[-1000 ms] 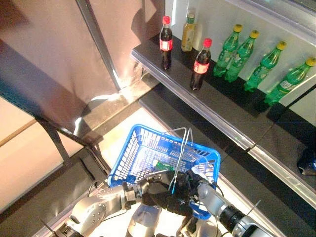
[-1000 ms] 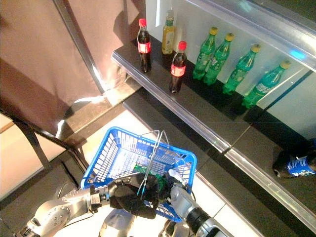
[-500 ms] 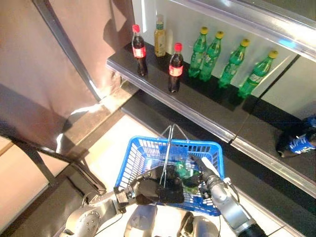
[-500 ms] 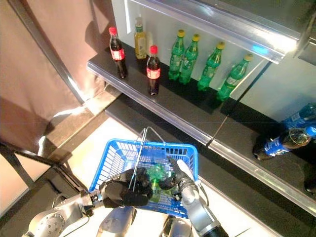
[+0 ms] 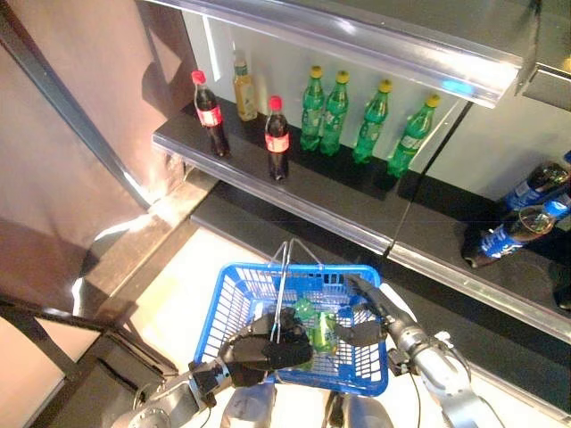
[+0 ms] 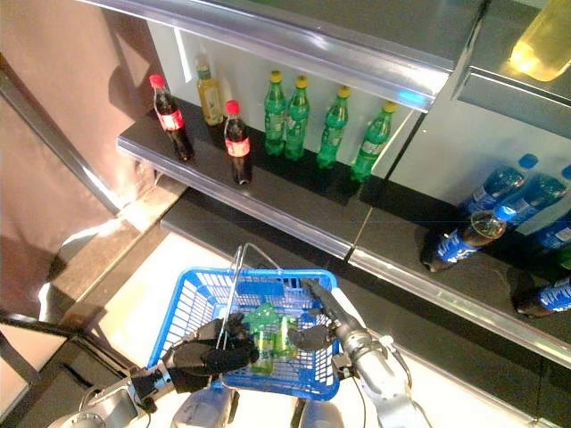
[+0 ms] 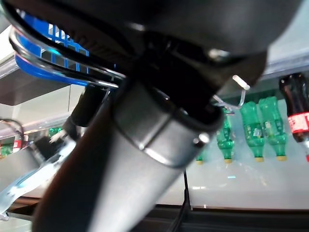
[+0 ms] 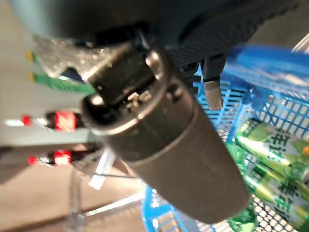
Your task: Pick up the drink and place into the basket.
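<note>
While the basket (image 5: 234, 303) was held up in front of the shelf (image 5: 294, 183), the left hand (image 5: 263, 349) was seen reaching in from the lower left, its dark fingers curled tight around the two wire handles (image 5: 284, 283) where they met above the blue mesh. So the basket was pretty much hung from that fist, with the forearm angled up from below.

The right hand (image 5: 361, 319) was brought in from the lower right and was poised over the basket's right rim. Its fingers were stretched out straight and apart, pointed back toward the shelf, with the thumb stuck out sideways toward the basket's middle. Nothing was gripped by it; in the right wrist view the fingers were seen loose over the mesh, clear of the cans.

The drink (image 5: 323, 331), a green can, was found lying on its side inside the basket, just beside the right thumb. A second green can (image 5: 303, 311) was lying next to it, touching or nearly so.

Up on the shelf, two cola bottles (image 5: 277, 139) with red caps, a yellowish bottle (image 5: 244, 86) and four upright green ones (image 5: 372, 123) were lined up. Further right, a few blue-labelled bottles (image 5: 504, 237) were left standing on the same shelf.
</note>
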{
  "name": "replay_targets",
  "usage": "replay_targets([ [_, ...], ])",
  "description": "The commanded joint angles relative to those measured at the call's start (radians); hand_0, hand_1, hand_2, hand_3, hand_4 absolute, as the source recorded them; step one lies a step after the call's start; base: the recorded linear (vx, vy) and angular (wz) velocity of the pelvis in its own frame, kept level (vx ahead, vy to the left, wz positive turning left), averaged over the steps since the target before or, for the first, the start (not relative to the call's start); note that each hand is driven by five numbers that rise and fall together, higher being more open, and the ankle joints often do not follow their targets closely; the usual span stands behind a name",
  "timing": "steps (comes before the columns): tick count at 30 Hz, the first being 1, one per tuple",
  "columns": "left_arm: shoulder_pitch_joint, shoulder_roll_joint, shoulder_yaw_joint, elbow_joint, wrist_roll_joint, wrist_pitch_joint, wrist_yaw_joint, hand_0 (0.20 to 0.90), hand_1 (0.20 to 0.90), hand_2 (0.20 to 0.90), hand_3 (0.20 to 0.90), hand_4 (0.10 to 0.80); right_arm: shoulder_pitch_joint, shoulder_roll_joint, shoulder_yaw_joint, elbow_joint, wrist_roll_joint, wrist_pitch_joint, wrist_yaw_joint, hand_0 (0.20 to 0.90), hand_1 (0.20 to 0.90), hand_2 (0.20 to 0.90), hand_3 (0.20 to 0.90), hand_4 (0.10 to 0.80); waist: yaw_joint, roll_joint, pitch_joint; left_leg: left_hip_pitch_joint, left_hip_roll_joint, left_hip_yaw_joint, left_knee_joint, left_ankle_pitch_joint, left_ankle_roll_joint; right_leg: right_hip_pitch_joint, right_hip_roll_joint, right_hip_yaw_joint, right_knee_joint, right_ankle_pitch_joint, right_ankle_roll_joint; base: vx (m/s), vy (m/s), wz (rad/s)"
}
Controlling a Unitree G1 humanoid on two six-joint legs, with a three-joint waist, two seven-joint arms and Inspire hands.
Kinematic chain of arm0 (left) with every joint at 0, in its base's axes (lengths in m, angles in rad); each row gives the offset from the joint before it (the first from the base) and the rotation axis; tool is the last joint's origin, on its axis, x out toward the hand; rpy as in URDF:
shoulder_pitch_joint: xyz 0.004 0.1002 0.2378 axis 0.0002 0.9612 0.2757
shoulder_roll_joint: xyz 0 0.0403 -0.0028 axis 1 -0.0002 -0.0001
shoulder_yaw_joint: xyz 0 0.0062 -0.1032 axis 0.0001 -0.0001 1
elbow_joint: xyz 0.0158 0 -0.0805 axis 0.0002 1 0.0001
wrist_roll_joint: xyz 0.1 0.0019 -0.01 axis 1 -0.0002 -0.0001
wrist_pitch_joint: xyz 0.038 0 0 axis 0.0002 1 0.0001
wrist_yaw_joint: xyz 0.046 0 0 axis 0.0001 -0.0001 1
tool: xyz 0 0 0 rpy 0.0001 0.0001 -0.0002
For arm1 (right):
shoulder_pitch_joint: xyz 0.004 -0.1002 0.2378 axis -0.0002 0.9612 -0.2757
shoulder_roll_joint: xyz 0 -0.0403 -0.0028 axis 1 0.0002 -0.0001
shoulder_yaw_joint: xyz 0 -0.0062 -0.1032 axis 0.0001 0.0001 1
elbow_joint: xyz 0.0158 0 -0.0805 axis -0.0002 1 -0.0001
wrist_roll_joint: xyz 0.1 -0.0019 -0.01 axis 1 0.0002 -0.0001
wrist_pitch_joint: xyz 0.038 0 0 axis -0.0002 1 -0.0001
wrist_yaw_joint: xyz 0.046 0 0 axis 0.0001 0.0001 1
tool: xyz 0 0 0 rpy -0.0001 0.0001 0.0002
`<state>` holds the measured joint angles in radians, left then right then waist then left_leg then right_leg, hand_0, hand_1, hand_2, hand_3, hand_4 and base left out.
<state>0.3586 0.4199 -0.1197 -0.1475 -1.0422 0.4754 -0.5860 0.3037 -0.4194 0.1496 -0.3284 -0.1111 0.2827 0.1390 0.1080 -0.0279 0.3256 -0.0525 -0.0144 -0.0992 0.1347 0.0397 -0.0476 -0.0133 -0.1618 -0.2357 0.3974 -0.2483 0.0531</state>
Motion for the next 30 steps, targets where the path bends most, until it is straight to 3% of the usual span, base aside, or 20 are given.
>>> replay_targets([
  [1, -0.026, -0.072, 0.127, -0.171, -0.266, -0.228, -0.165, 0.3, 0.3, 0.3, 0.2, 0.1, 0.008, -0.111, -0.123, -0.033, 0.07, -0.099, -0.018, 0.9, 0.9, 0.9, 0.9, 0.8, -0.006, -0.009, -0.113, 0.032, 0.003, 0.046, 0.08, -0.055, 0.034, 0.095, 0.039, 0.023, -0.169, 0.156, -0.003, -0.014, -0.055, -0.16],
  [5, -0.017, -0.065, 0.117, -0.121, -0.216, -0.284, -0.096, 0.3, 0.3, 0.3, 0.2, 0.1, 0.004, -0.116, -0.148, -0.057, 0.233, -0.175, 0.007, 0.9, 0.9, 0.9, 0.9, 0.8, -0.017, -0.016, -0.124, 0.05, 0.012, 0.061, 0.059, -0.051, 0.031, 0.101, 0.045, 0.033, -0.186, 0.165, 0.002, -0.024, -0.056, -0.2],
  [10, -0.016, -0.068, 0.112, -0.093, -0.216, -0.316, -0.045, 0.3, 0.3, 0.3, 0.2, 0.1, -0.001, -0.111, -0.151, -0.063, 0.303, -0.204, 0.022, 0.9, 0.9, 0.9, 0.9, 0.8, -0.023, -0.019, -0.133, 0.059, 0.016, 0.069, 0.044, -0.048, 0.03, 0.101, 0.048, 0.038, -0.198, 0.171, 0.005, -0.031, -0.034, -0.04],
  [12, -0.011, -0.088, 0.096, 0.022, -0.116, -0.434, 0.084, 0.3, 0.3, 0.3, 0.2, 0.1, -0.006, -0.087, -0.158, -0.038, 0.471, -0.262, 0.069, 0.9, 0.9, 0.9, 0.9, 0.8, -0.044, -0.029, -0.163, 0.077, 0.026, 0.093, -0.002, -0.04, 0.024, 0.102, 0.054, 0.049, -0.238, 0.187, 0.013, -0.124, -0.084, -0.08],
  [19, -0.009, -0.153, 0.105, 0.325, 0.03, -0.556, 0.186, 0.3, 0.3, 0.3, 0.2, 0.1, -0.006, 0.042, -0.164, 0.173, 0.762, -0.289, 0.152, 0.9, 0.9, 0.9, 0.9, 0.8, -0.079, -0.043, -0.217, 0.101, 0.042, 0.137, -0.108, -0.011, 0.017, 0.089, 0.061, 0.067, -0.311, 0.229, 0.025, -0.098, -0.044, -0.28],
  [21, -0.014, -0.175, 0.128, 0.452, 0.066, -0.592, 0.206, 0.3, 0.3, 0.3, 0.2, 0.1, 0.009, 0.102, -0.166, 0.31, 0.775, -0.303, 0.159, 0.9, 0.9, 0.9, 0.9, 0.8, -0.095, -0.042, -0.234, 0.107, 0.048, 0.163, -0.138, -0.005, 0.015, 0.084, 0.063, 0.073, -0.34, 0.245, 0.029, -0.088, -0.061, -0.19],
  [26, -0.046, -0.194, 0.144, 0.587, 0.114, -0.618, 0.274, 0.3, 0.3, 0.3, 0.2, 0.1, 0.015, 0.154, -0.16, 0.497, 0.775, -0.301, 0.122, 0.9, 0.9, 0.9, 0.9, 0.8, -0.116, -0.039, -0.244, 0.117, 0.056, 0.195, -0.164, -0.002, 0.014, 0.081, 0.069, 0.085, -0.37, 0.259, 0.026, -0.049, -0.052, -0.25],
  [30, -0.048, -0.195, 0.145, 0.595, 0.115, -0.62, 0.275, 0.3, 0.3, 0.3, 0.2, 0.1, 0.014, 0.157, -0.16, 0.507, 0.778, -0.302, 0.122, 0.9, 0.9, 0.9, 0.9, 0.8, -0.117, -0.039, -0.244, 0.118, 0.057, 0.196, -0.166, -0.002, 0.013, 0.081, 0.069, 0.086, -0.372, 0.26, 0.026, -0.04, -0.062, -0.2],
])
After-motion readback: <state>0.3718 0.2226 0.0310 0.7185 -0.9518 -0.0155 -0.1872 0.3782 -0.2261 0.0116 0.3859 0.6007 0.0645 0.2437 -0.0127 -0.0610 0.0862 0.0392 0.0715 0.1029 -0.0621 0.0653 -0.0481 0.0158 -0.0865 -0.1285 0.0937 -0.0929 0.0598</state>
